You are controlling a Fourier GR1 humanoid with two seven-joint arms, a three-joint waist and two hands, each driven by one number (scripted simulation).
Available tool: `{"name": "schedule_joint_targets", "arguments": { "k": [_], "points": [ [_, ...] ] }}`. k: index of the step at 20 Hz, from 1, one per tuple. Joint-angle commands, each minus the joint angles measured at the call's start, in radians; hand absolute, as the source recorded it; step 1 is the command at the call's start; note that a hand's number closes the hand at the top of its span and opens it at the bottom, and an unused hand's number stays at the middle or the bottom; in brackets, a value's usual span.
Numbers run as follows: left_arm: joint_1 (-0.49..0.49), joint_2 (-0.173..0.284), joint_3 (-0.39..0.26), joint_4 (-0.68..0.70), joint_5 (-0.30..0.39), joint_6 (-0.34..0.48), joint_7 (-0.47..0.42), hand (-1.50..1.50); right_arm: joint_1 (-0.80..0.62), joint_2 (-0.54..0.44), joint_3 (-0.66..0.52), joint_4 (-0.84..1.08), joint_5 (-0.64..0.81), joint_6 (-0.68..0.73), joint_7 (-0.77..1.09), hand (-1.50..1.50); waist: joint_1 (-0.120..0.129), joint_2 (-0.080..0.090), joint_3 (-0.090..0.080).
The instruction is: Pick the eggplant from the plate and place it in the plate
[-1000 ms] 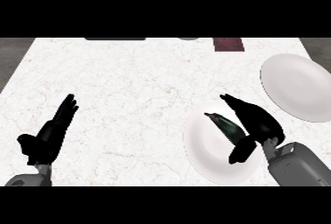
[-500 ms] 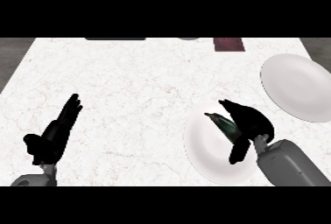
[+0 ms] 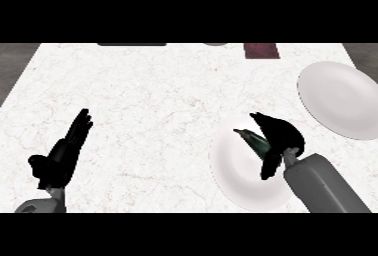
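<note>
A dark eggplant with a green stem end lies over the near white plate at the lower right. My right hand is open around it and hides most of it; the thumb hangs down beside it. A second white plate lies bare at the far right. My left hand rests open at the lower left, fingers up, well away from both plates.
The white marble counter stretches across the view. At its far edge sit a dark red flat object and a dark flat strip. A darker floor shows past the counter's left edge.
My right hand has drifted a little to the left and up over the near plate. The left hand has barely moved.
</note>
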Motion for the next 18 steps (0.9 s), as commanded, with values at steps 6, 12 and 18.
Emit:
{"name": "schedule_joint_targets", "arguments": {
  "k": [6, 12, 18],
  "points": [
    [0.001, -0.025, 0.007, 0.026, -0.037, -0.006, -0.019, 0.0, 0.011, 0.066, -0.006, 0.251, 0.094, -0.057, -0.225, 1.5, 0.003, 0.002, 0.0],
    [-0.062, -0.001, 0.043, 0.009, 0.0, -0.048, 0.039, 0.0, -0.045, 0.089, -0.047, 0.266, 0.114, -0.051, -0.274, 1.5, 0.002, 0.001, 0.0],
    [-0.04, -0.026, 0.028, -0.024, -0.024, -0.018, 0.07, 0.0, -0.007, 0.081, -0.021, 0.141, 0.193, -0.145, -0.306, 1.5, -0.005, -0.002, 0.0]
  ]
}}
